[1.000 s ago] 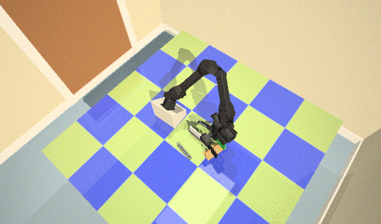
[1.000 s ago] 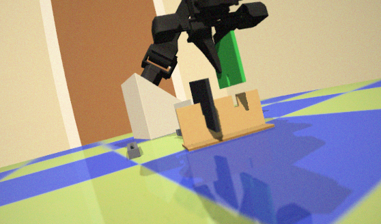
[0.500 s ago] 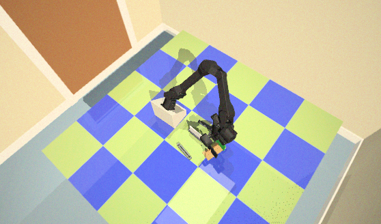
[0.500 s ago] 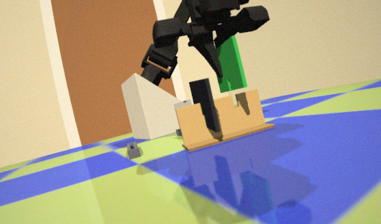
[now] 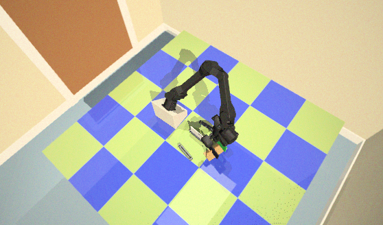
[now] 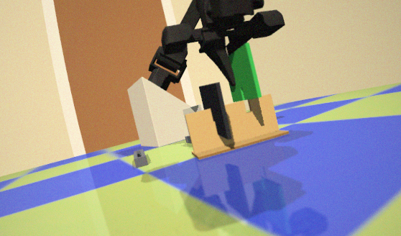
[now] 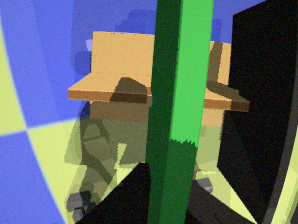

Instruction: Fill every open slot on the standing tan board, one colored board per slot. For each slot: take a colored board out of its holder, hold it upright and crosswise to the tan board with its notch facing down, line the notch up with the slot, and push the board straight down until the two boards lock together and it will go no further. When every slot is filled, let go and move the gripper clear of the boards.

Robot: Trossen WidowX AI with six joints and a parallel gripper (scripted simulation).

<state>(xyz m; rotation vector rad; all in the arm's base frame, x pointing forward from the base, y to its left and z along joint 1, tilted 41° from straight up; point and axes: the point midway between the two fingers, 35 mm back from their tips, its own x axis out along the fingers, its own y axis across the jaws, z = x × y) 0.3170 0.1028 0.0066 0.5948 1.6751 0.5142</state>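
Bright, grainy, with soft-edged shadows.

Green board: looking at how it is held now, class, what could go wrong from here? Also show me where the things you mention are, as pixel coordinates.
The green board (image 6: pixel 245 72) (image 7: pixel 192 75), gripped by the end effector (image 6: pixel 233 86), hangs just above the tan board (image 6: pixel 201 124) (image 7: pixel 122 54); if its notch is slightly off the open slot, it may jam or push the tan board over. The end effector is also close to the black board (image 6: pixel 215 108), so a sideways move might knock it.
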